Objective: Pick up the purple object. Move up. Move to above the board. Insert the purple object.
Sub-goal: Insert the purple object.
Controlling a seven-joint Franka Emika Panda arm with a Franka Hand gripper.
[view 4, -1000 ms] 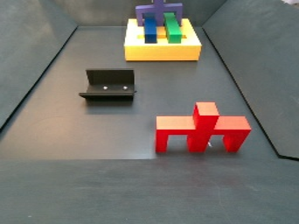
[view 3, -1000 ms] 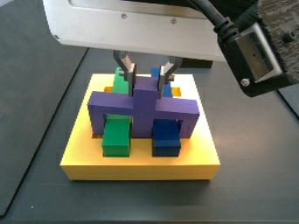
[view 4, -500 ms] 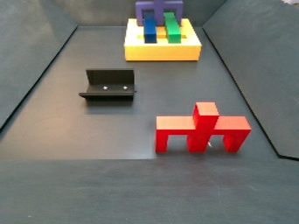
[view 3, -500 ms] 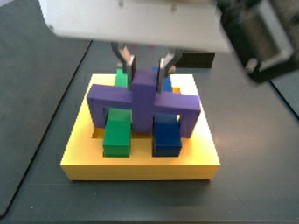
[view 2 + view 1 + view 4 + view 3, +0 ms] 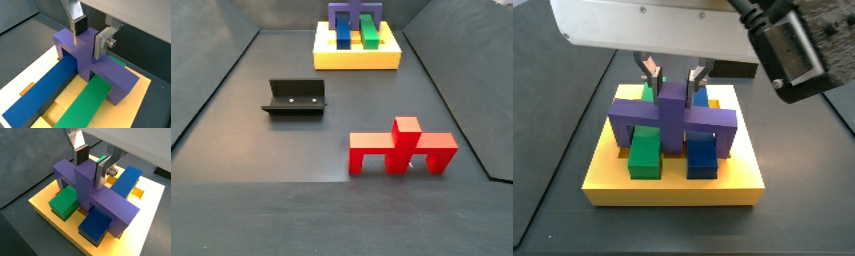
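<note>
Risk assessment: the purple object [image 5: 90, 190] is held over the board [image 5: 673, 190], not yet seated, its crossbar spanning the green bar [image 5: 87, 102] and the blue bar [image 5: 40, 95], with its legs pointing down. The gripper [image 5: 89, 36] stands directly over the central raised ridge of the piece. In both wrist views the fingers [image 5: 81, 154] flank the top of the ridge closely; the jaws are clamped on it.

Probable failure causes:
- If a pad drags on the ridge during retraction, the piece may lift or tilt out of its seat.
- Any sideways motion before the fingers clear the ridge may push the piece against the bars and shift the board.

Position: the piece lies immediately below the gripper, centred between the fingers, at the far end of the board in a side view [image 5: 356, 14]. The red pronged piece [image 5: 401, 150] and the fixture [image 5: 297, 97] stand well apart from the board.
</note>
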